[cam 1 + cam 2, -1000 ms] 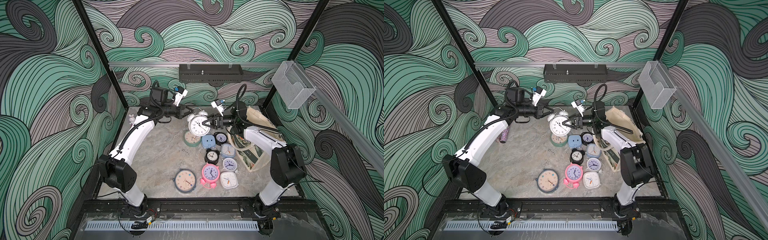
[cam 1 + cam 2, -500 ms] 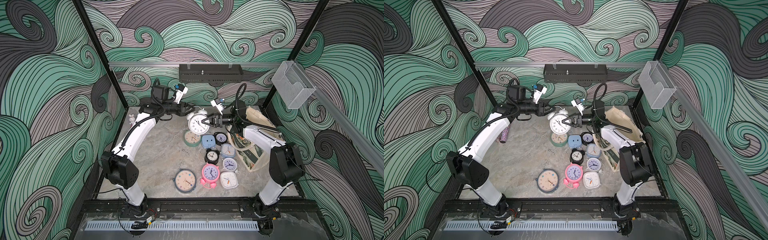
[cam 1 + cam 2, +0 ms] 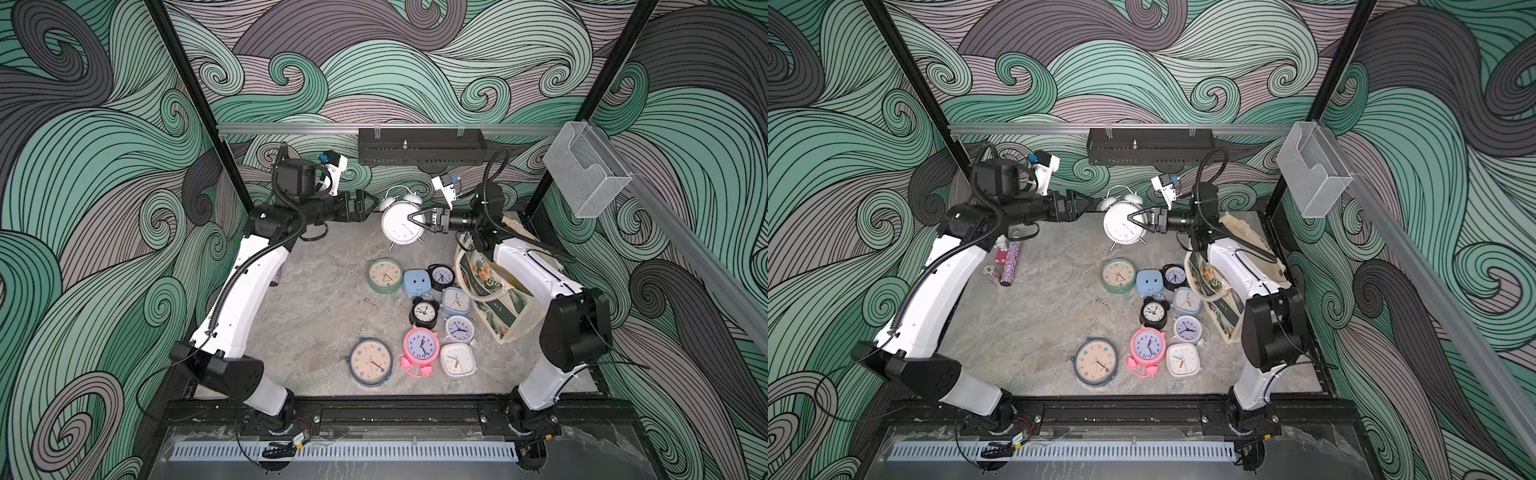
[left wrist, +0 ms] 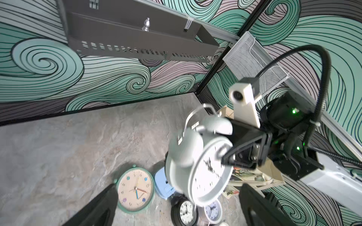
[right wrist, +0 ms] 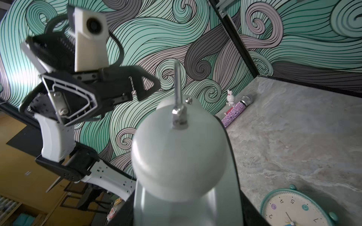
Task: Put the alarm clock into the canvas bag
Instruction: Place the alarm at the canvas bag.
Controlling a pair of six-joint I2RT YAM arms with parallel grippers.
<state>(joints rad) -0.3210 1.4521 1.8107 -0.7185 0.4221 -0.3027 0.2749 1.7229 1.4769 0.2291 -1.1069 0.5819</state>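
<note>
While the right claw (image 3: 415, 219) clamps the white alarm clock (image 3: 400, 224) aloft over the worktop (image 3: 324, 299), the left claw (image 3: 365, 204) gapes empty just beside it; pickup is done, and lowering it into the canvas bag (image 3: 496, 293) under the right arm remains.

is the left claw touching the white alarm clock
No, in a top view the left claw stands open with a gap to the white alarm clock, which the right claw grips.
</note>
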